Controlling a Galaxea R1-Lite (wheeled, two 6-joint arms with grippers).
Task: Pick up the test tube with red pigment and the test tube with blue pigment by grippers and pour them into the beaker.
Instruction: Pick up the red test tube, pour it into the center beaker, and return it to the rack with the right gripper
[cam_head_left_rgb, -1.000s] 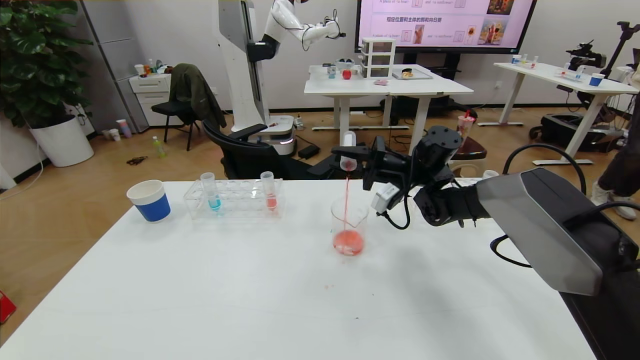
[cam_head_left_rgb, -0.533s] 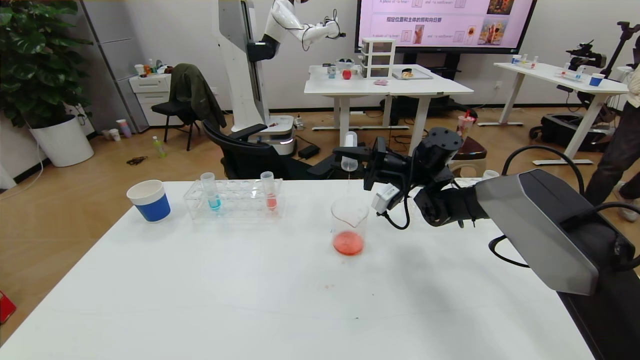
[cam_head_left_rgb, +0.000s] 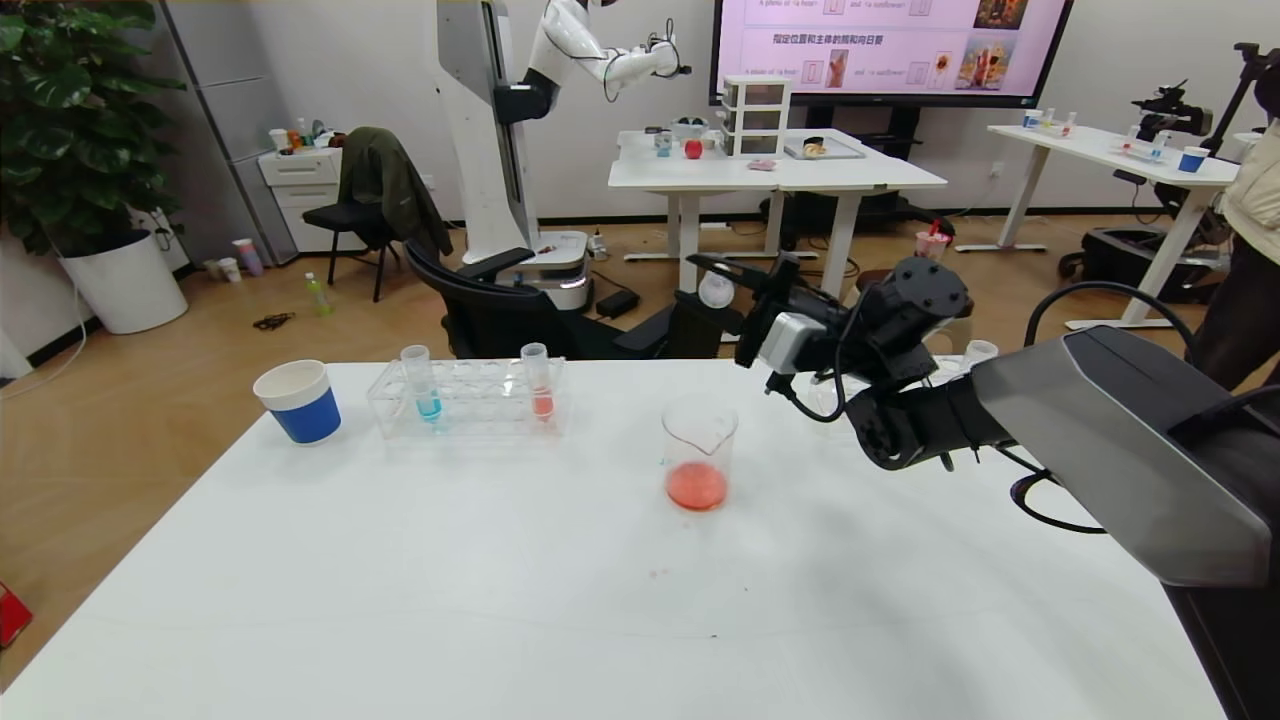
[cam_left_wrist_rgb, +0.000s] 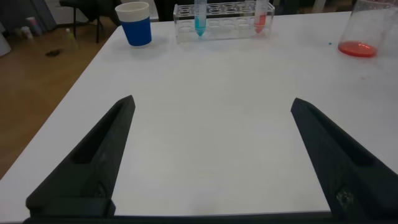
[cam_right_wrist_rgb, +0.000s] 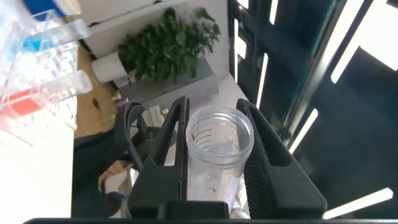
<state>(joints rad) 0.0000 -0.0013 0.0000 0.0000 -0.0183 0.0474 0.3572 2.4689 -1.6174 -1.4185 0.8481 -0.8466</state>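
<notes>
Open lab room, wood floor, white table (cam_head_left_rgb: 480, 600) across the lower frame. Right gripper (cam_head_left_rgb: 722, 290) pinches the slim clear test tube with red pigment (cam_head_left_rgb: 715, 290), emptied, above and just right of the small clear glass beaker (cam_head_left_rgb: 699, 452) at frame centre; red liquid pools in its base.

Slim clear test tube with blue pigment (cam_head_left_rgb: 421, 382) stands upright, long axis vertical, in the clear plastic rack (cam_head_left_rgb: 467, 400) left of centre, beside a salmon-filled tube (cam_head_left_rgb: 539, 381). Blue-banded white paper cup (cam_head_left_rgb: 297, 401) further left.

Left gripper (cam_left_wrist_rgb: 211, 162), fingers spread wide, low over the table; judged the nearer arm for the blue tube.
</notes>
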